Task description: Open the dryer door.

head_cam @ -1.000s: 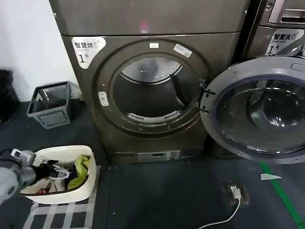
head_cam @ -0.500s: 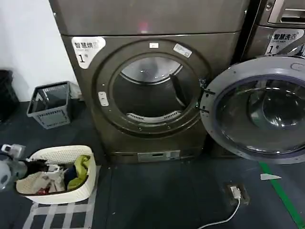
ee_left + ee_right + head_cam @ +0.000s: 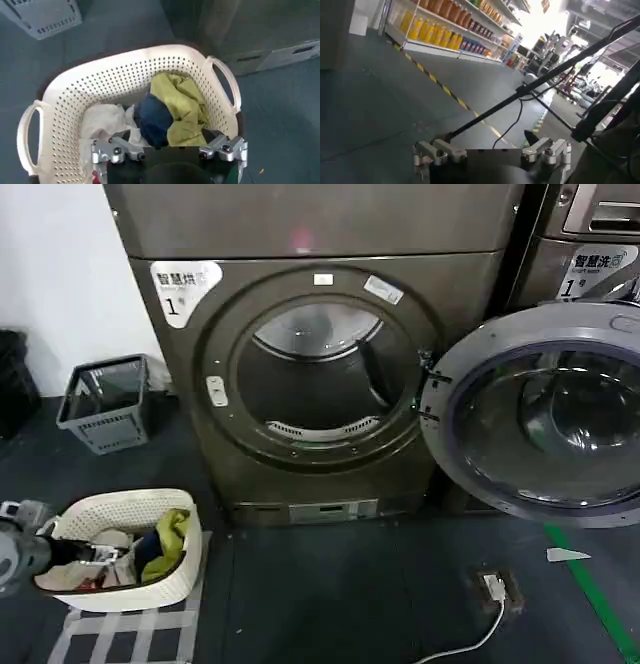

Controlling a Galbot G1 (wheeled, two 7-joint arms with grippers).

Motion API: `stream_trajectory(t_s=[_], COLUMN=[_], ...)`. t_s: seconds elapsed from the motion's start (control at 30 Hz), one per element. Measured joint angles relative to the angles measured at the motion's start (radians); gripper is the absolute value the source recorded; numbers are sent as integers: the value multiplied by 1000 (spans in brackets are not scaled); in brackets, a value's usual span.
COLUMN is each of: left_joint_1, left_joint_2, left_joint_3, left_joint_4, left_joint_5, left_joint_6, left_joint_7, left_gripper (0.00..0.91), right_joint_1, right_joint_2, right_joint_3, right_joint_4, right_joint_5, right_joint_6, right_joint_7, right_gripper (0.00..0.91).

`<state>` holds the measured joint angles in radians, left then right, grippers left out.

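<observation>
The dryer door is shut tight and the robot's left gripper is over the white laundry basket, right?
Not quite. The head view shows the dryer door swung wide open to the right, not shut. The rest holds: the left gripper hangs over the white laundry basket.

Two front-loading machines stand side by side, the dryer [image 3: 320,374] and a neighbouring machine [image 3: 585,244], and one dryer door [image 3: 540,414] hangs swung wide open between them. On the floor sit two baskets, one white laundry basket [image 3: 130,579] and one grey crate [image 3: 105,404], plus one plug with its white cable [image 3: 490,604]. The white basket holds visible cloths in yellow-green [image 3: 182,107], dark blue [image 3: 152,120], white and a bit of red.
</observation>
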<state>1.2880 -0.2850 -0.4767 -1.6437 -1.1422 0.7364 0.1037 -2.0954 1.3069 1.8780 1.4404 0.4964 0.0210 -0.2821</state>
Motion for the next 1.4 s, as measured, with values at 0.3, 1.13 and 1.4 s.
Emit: stream_trajectory(t_s=[0.3,1.13,1.4], left_joint_1=[2,24,24], left_joint_2=[8,23,25], left_joint_3=[-1,-6,-7], left_joint_4=[4,-4,-6], left_joint_5=[-1,-1,-1], left_joint_6=[0,0,0], left_joint_7=[1,-1,-2], left_gripper=[907,907,907], right_joint_1=[1,5,8], right_joint_2=[3,6,7], right_joint_3=[-3,-1,-1], right_joint_4=[0,-9,-9], right_joint_5=[2,-21,-21], right_joint_6=[7,8,7], right_joint_7=[-9,-12,-13], right_gripper=[907,907,907])
